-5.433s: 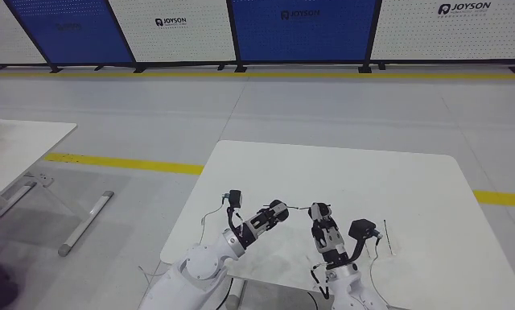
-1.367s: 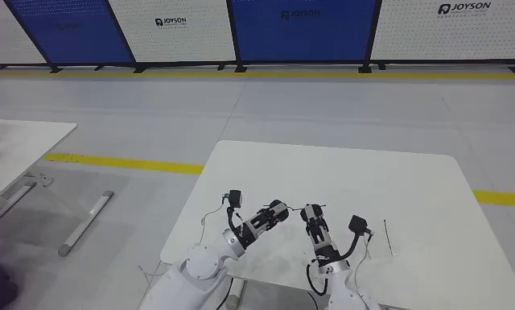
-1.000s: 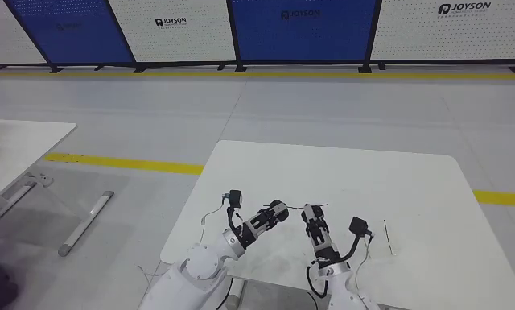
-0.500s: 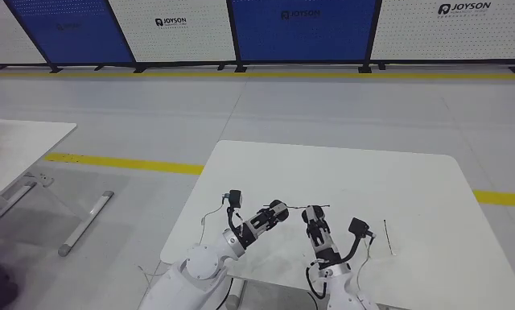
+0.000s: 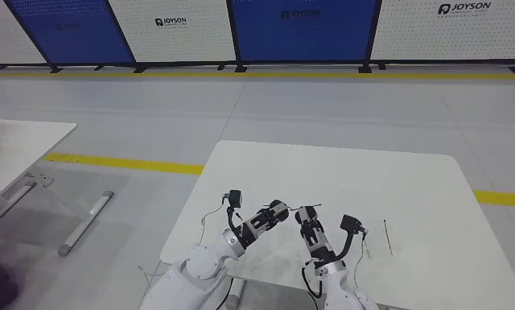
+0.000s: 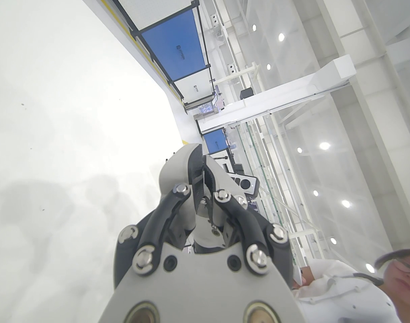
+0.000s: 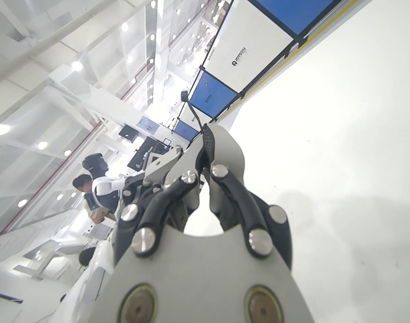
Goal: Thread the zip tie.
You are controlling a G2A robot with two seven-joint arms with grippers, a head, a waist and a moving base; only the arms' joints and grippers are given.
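Observation:
Low over the front part of the white table [image 5: 362, 173], my two grippers hang close together. The left gripper [image 5: 278, 208] is shut, and a thin black strip of the zip tie [image 6: 203, 173] runs between its pads. Just to the right of it, my right gripper [image 5: 302, 217] is shut on the zip tie [image 7: 192, 109], whose square head sticks out past the fingertips. From above, the black zip tie [image 5: 311, 206] shows as a thin line spanning both grippers. Whether its tail sits inside the head I cannot tell.
A second black zip tie [image 5: 388, 236] lies flat on the table to the right of the right arm. The table's front edge [image 5: 241, 271] runs right under both arms. Open white tabletop stretches behind the grippers.
My right gripper has shifted left, closing the gap to the left gripper, and the zip tie came with it. The left arm has stayed put.

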